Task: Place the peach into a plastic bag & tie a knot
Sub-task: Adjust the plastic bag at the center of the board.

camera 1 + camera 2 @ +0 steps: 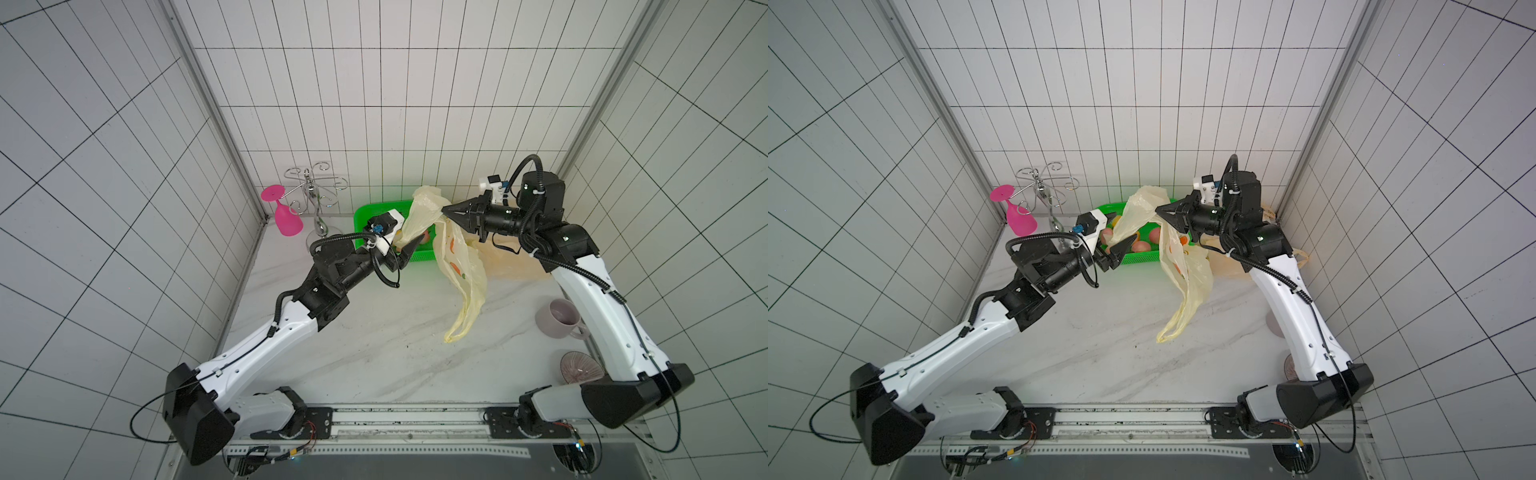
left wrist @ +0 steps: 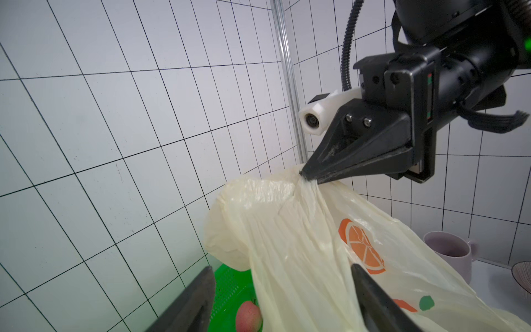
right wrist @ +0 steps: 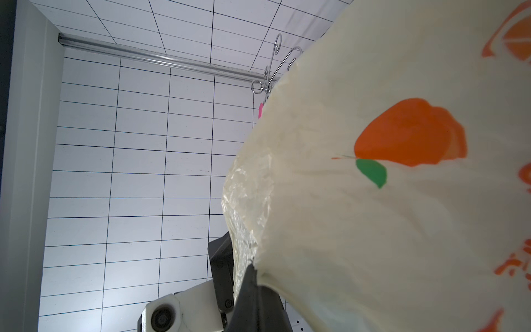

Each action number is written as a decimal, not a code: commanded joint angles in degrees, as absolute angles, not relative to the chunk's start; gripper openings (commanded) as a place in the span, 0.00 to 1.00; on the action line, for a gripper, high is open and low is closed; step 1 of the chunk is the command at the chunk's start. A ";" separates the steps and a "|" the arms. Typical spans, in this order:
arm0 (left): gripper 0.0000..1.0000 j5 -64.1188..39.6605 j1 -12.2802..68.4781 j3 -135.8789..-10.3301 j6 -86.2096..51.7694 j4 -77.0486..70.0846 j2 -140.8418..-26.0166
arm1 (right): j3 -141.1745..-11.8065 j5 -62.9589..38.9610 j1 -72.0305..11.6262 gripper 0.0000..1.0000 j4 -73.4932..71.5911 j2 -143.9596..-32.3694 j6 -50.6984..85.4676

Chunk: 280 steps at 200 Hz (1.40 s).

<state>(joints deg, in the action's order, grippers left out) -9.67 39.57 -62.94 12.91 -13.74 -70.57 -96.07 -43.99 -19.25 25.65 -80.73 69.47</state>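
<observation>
A pale yellow plastic bag (image 1: 457,257) (image 1: 1183,266) printed with orange fruit hangs above the table. My right gripper (image 1: 444,210) (image 1: 1157,211) is shut on its bunched upper edge; in the right wrist view the bag (image 3: 373,201) fills most of the picture. My left gripper (image 1: 411,249) (image 1: 1126,250) (image 2: 283,287) is open, and a fold of the bag (image 2: 301,230) passes between its two fingers. A reddish peach (image 2: 248,316) lies in the green basket (image 2: 227,287) (image 1: 365,216) below; a top view shows several peaches (image 1: 1140,246) there.
A pink wine glass (image 1: 286,222) hangs upside down on a wire rack (image 1: 313,187) at the back left. A mauve mug (image 1: 559,318) and a ribbed bowl (image 1: 579,368) stand by the right arm. More beige plastic (image 1: 505,262) lies behind the right arm.
</observation>
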 commanded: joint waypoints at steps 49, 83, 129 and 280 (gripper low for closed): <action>0.13 -8.61 38.95 -67.33 14.52 -8.15 -70.15 | -90.74 -47.69 -19.82 0.00 18.99 -80.14 74.64; 0.00 -5.30 39.05 -75.74 8.48 17.22 -70.06 | -97.52 -42.29 -19.51 0.00 28.69 -84.05 64.59; 0.00 -11.44 42.27 -97.40 -3.42 55.78 -77.60 | -105.35 -37.54 -24.15 0.00 37.53 -91.27 53.95; 0.00 -27.47 26.67 -105.25 -20.98 57.66 -87.71 | -100.72 -17.42 -35.40 0.00 51.58 -83.00 30.15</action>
<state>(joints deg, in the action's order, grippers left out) -25.30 26.92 -105.51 -19.27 59.99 -88.51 -107.48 -23.29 -31.51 51.51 -89.86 29.85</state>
